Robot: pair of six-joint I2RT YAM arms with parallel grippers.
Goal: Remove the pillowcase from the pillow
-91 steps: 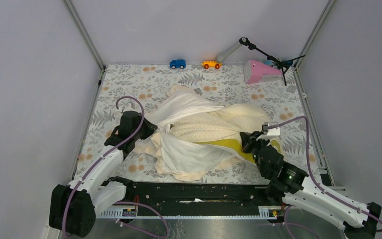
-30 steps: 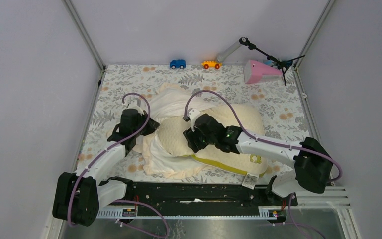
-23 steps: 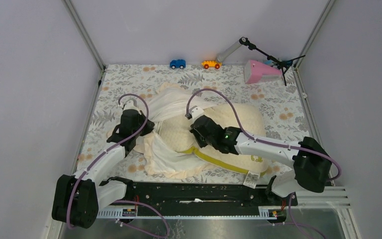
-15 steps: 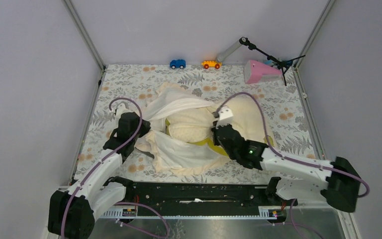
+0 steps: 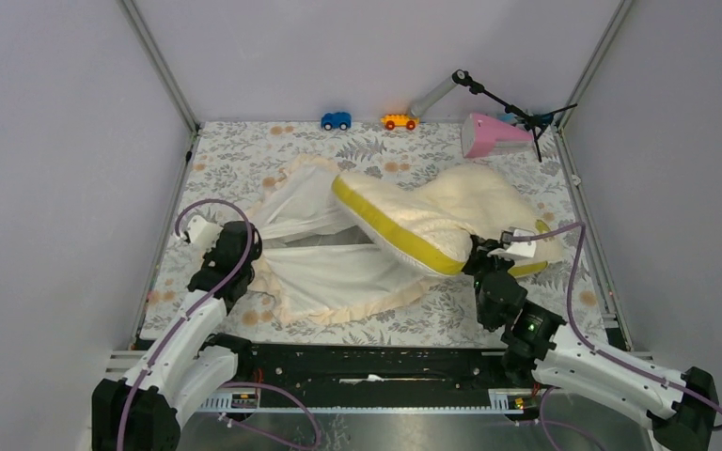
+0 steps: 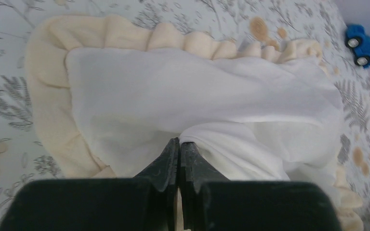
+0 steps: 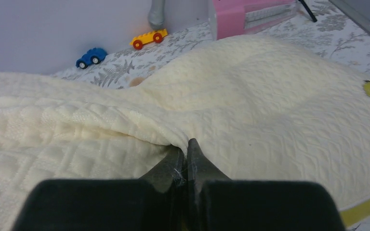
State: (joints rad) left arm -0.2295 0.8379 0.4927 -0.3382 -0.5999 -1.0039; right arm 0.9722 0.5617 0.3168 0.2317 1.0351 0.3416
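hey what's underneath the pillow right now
The pillowcase lies spread beneath the pillow's left end, on the floral table cover. How far the cloth reaches under the pillow is hidden.

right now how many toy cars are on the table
2: a blue car at the far edge of the table, and an orange-and-yellow car just right of it. The pillow could hide more beneath it.
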